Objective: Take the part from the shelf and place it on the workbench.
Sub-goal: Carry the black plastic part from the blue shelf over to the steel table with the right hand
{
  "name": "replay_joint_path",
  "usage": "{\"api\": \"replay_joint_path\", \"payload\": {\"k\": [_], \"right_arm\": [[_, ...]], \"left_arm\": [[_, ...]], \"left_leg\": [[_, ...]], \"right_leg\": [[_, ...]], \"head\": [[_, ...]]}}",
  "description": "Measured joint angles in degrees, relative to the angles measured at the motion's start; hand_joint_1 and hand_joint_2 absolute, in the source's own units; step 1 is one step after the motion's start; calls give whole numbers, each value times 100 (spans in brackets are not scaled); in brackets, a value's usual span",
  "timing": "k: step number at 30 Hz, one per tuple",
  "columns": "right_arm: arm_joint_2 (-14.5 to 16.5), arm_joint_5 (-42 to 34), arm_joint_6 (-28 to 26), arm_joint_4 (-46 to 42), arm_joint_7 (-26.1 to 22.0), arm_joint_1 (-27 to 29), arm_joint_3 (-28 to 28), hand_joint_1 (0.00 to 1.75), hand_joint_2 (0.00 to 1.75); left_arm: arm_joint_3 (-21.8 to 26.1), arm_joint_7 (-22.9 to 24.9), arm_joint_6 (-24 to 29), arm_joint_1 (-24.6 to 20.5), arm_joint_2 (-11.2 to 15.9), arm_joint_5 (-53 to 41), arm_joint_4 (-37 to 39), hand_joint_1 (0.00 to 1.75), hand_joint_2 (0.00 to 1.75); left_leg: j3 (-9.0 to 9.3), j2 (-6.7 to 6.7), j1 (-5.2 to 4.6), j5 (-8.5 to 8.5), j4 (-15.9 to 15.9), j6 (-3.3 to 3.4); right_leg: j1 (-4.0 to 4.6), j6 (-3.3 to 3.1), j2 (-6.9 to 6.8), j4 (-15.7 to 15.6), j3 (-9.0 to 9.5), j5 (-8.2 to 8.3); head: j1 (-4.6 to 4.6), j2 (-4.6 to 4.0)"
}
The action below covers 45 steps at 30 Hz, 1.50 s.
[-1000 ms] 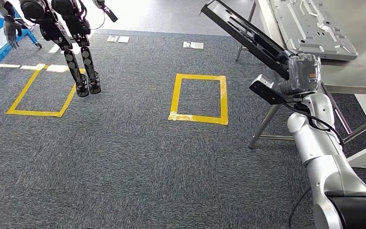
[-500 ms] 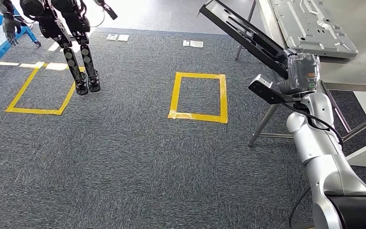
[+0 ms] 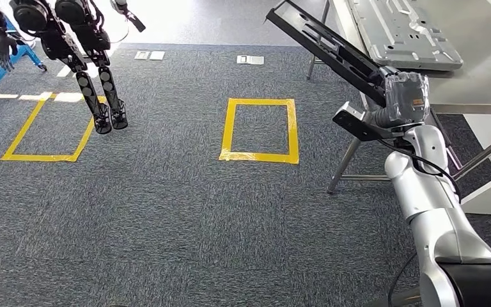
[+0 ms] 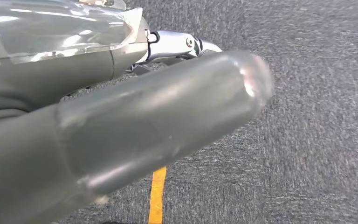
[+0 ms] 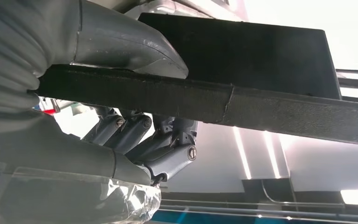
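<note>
Now my right hand (image 3: pixel 404 96) grips the part (image 3: pixel 329 48), a long black tray-like frame, by its near end, thumb over one face and fingers (image 5: pixel 142 140) curled under the other, as the right wrist view shows. From that grip the part's long axis runs up and away, slanting off to my left, its far end raised well above the grey carpet (image 3: pixel 166 211) and pointing away from me. Its flat face is tilted, not level.

Just beyond my right hand stands the workbench (image 3: pixel 486 70), its pale top extending ahead and to the right; a silver stamped metal panel (image 3: pixel 403 29) already lies on it. The part's held end hangs at the workbench's near-left edge, while its free end overhangs the floor to the left of the workbench rather than the top. I judge that the coming move must swing that long axis rightward over the top and bring the part level, keeping it clear of the metal panel.

My left hand (image 4: pixel 121 121) hangs low over the carpet, well away from the workbench; I cannot tell how its fingers lie. Left of the workbench, a yellow taped rectangle (image 3: pixel 260 130) marks the floor; farther left another humanoid robot (image 3: pixel 77 51) stands by a second yellow outline.
</note>
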Motion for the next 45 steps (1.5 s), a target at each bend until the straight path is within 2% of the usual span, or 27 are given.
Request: {"api": "replay_joint_path", "payload": {"k": [3, 4, 6, 10, 14, 15, 17, 19, 20, 22, 23, 24, 26, 27, 28, 29, 31, 32, 34, 36, 38, 39, 41, 42, 43, 44, 45], "right_arm": [[22, 22, -9, -2, 12, -14, 3, 173, 175], [28, 29, -9, -3, 16, -19, 3, 173, 175], [34, 42, -9, -3, 24, -25, 4, 173, 175], [42, 55, -9, -3, 32, -28, 5, 173, 175], [46, 66, -9, -3, 39, -32, 5, 173, 175], [46, 66, -9, -3, 39, -33, 5, 173, 175], [48, 64, -5, -3, 40, -37, 5, 173, 175], [54, 58, 2, -3, 44, -43, 5, 173, 175], [58, 56, 4, -3, 48, -47, 4, 173, 175], [56, 50, 6, -7, 59, -53, -4, 173, 175], [50, 46, 6, -7, 63, -61, -8, 173, 175], [41, 43, 6, -7, 66, -69, -11, 173, 175], [18, 38, 6, 1, 69, -81, -11, 173, 175], [5, 38, 6, 7, 71, -71, -12, 173, 175], [-6, 37, 6, 13, 72, -58, -13, 173, 175], [-13, 38, 5, 18, 73, -44, -13, 173, 175], [-16, 40, 3, 19, 73, -32, -13, 173, 175], [-12, 44, 2, 20, 72, -34, -11, 173, 175], [-7, 51, 1, 24, 69, -30, -8, 173, 175], [-6, 53, -1, 27, 72, -25, -8, 173, 175], [-7, 55, -1, 20, 75, -40, -9, 173, 175], [-3, 56, -1, 16, 75, -53, -9, 173, 175], [13, 59, 2, 15, 75, -67, -8, 173, 175], [20, 63, 4, 19, 74, -67, -6, 173, 175], [25, 67, 7, 23, 72, -68, -3, 173, 175], [26, 70, 11, 26, 66, -74, -2, 173, 175], [26, 69, 15, 28, 59, -85, -1, 173, 175]], "left_arm": [[8, 15, -1, 5, 1, 1, 2, 0, 0], [13, 21, -2, 5, -1, 1, 2, 0, 0], [30, 30, -3, 4, -6, 1, 3, 0, 0], [60, 42, -6, 3, -7, 1, 3, 0, 0], [79, 44, -6, 3, -11, 1, 3, 0, 0], [81, 44, -6, 3, -12, 1, 3, 0, 0], [83, 44, -7, 3, -15, 1, 3, 0, 0], [84, 44, -8, 3, -10, 1, 3, 0, 0], [85, 44, -9, 3, -6, -1, 3, 0, 0], [85, 45, -10, 5, -12, -5, 3, 0, 0], [85, 45, -12, 3, -19, -7, 3, 0, 0], [85, 46, -14, 1, -28, -8, 3, 0, 0], [85, 50, -17, -5, -36, -9, 3, 0, 0], [85, 52, -17, -6, -37, -10, 3, 0, 0], [85, 54, -17, -6, -38, -10, 3, 0, 0], [85, 55, -17, -5, -40, -10, 3, 0, 0], [86, 56, -18, -5, -39, -10, 3, 0, 0], [87, 58, -19, -6, -28, -10, 2, 0, 0], [89, 60, -19, -5, -8, -10, -1, 0, 0], [89, 61, -20, 0, -13, -10, -1, 0, 0], [89, 62, -20, 2, -25, -11, 2, 0, 0], [89, 62, -20, 1, -30, -13, 3, 0, 0], [89, 62, -21, 2, -32, -16, 3, 0, 0], [89, 62, -21, 3, -32, -17, 3, 0, 0], [90, 62, -22, 4, -32, -16, 3, 0, 0], [90, 62, -24, 5, -32, -15, 3, 0, 0], [90, 62, -27, 5, -32, -15, 3, 0, 0]], "left_leg": [[20, 3, 10, 2, -22, 157], [27, 7, 13, 13, -31, 189], [46, 13, 21, 30, -55, 193], [72, 18, 29, 62, -102, 109], [89, 18, 44, 64, -137, -122], [90, 18, 46, 63, -140, -153], [90, 17, 41, 62, -141, -163], [79, 15, 24, 52, -126, -133], [94, 17, 13, 59, -153, -97], [220, 51, 45, 153, -362, -8], [301, 75, 61, 210, -488, 26], [364, 100, 83, 258, -585, 44], [399, 132, 80, 279, -636, 52], [399, 145, 84, 276, -635, 47], [398, 156, 91, 271, -632, 33], [397, 170, 106, 263, -623, 11], [392, 197, 135, 219, -564, -82], [379, 209, 138, 183, -511, -140], [362, 230, 124, 130, -430, -228], [362, 256, 153, 118, -413, -260], [292, 174, 191, -35, -234, -266], [176, 97, 191, -203, 26, -253], [-205, -38, 153, -587, 827, -184], [-389, -71, 126, -701, 1178, -142], [-496, -93, 95, -713, 1353, -93], [-488, -112, 59, -612, 1289, -38], [-374, -143, 24, -435, 1022, 17]], "right_leg": [[19, -34, 33, -23, 26, 23], [31, -42, 41, -23, 26, 25], [51, -60, 54, -21, 24, 28], [67, -79, 58, -18, 22, 22], [73, -89, 57, -15, 21, 16], [74, -89, 57, -17, 21, 16], [82, -91, 56, -25, 22, 17], [43, -81, 51, -70, 44, 36], [30, -66, 51, -122, 71, 58], [42, -44, 51, -168, 98, 75], [52, -50, 54, -91, 64, 27], [58, -63, 55, 111, -30, -72], [45, -65, 57, 736, -331, -334], [32, -42, 56, 996, -461, -414], [11, 3, 53, 1084, -510, -418], [-18, 68, 44, 944, -443, -334], [-77, 211, -49, 261, -94, -61], [-84, 238, -94, -46, 70, 40], [-71, 149, -118, -263, 198, 92], [-53, 21, -20, -247, 191, 107], [-29, -46, 60, -238, 178, 122], [-11, -83, 98, -239, 179, 126], [41, -147, 176, -239, 178, 127], [72, -176, 219, -239, 177, 126], [100, -194, 265, -239, 177, 126], [119, -208, 314, -239, 178, 129], [132, -214, 362, -239, 180, 131]], "head": [[-40, 0], [-43, 0], [-44, 0], [-43, 0], [-42, 0], [-41, 0], [-40, 0], [-42, 0], [-44, 0], [-43, 0], [-39, 0], [-35, 0], [-32, 0], [-33, 0], [-33, 0], [-34, 0], [-32, 0], [-26, 0], [-49, 0], [-87, 0], [-99, 0], [-109, 0], [-118, 0], [-121, 0], [-118, 0], [-118, 0], [-116, 0]]}}
